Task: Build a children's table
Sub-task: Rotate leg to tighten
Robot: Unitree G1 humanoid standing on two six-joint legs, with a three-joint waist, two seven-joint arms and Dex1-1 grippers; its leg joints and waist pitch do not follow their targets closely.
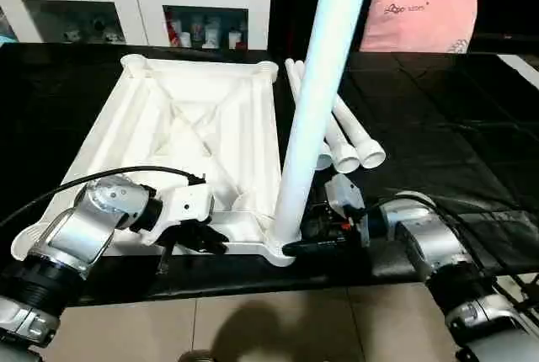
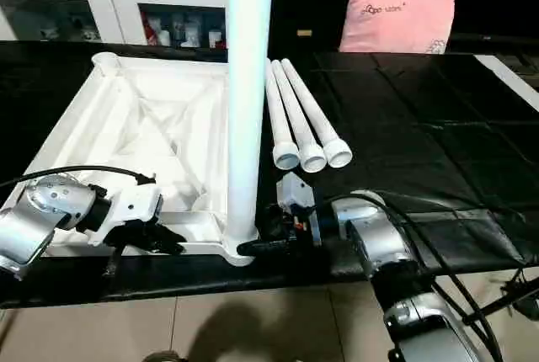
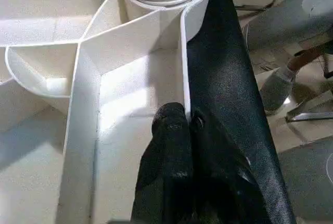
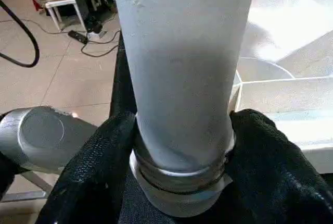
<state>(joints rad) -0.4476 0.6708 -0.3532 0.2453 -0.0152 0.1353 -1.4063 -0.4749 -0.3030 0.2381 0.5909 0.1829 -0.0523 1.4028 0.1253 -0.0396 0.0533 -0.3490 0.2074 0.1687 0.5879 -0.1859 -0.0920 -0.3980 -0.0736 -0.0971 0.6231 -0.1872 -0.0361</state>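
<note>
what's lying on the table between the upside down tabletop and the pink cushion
Three loose white legs lie side by side on the black table cover, just beside the tabletop; beyond them, bare cover runs to the pink cushion. The right eye view shows it.

White ribbed tabletop lies underside-up; one leg upright, seemingly socketed; three legs beside.

Tabletop underside-up on table — one leg upright in near-right socket, three legs lying right
</note>
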